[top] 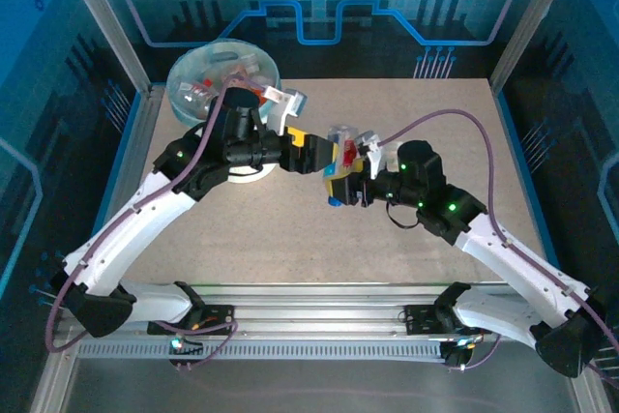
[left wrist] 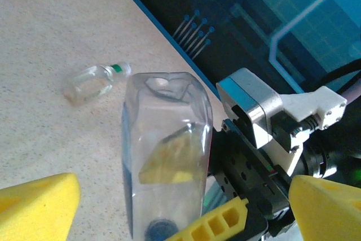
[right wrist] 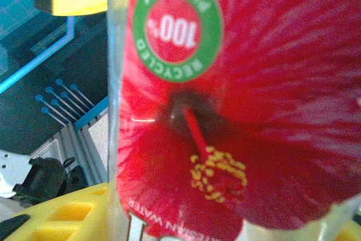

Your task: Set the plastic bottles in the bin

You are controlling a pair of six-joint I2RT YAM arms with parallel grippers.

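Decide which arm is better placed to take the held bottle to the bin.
Probably the left: the bin sits far left, near that arm, and the left gripper stands open around the bottle that the right gripper holds.

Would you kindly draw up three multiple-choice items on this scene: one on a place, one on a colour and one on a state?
1. Where does the round white plastic bin stand on the table?
A. far left corner
B. near right corner
C. centre

2. What colour is the flower label on the clear plastic bottle in the right wrist view?
A. blue
B. red
C. black

3. How is the left tool?
A. shut on a cap
B. shut on the bin's rim
C. open

Answers:
1 A, the top view shows the bin at the far left.
2 B, a red blossom covers the label.
3 C, its yellow pads stand wide apart in the left wrist view.
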